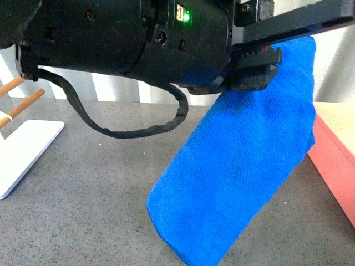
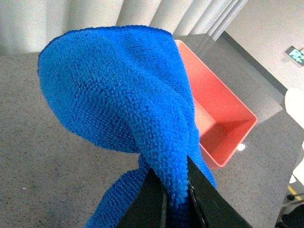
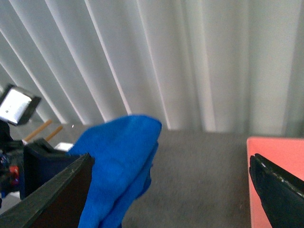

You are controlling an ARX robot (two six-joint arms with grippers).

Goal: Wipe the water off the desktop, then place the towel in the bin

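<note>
The left jaws clench the blue microfibre towel [image 1: 238, 166], which hangs over the bench [image 1: 83, 194] beside the salmon-pink bin [image 2: 227, 142], not over it. The right jaws gape, empty. Released here, the long trailing end would likely snag the bin's wall or land outside.

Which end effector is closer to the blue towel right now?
Left. The left end effector is shut on the towel, which hangs from it above the desktop. The right end effector is open and apart from the towel, not touching it.
</note>
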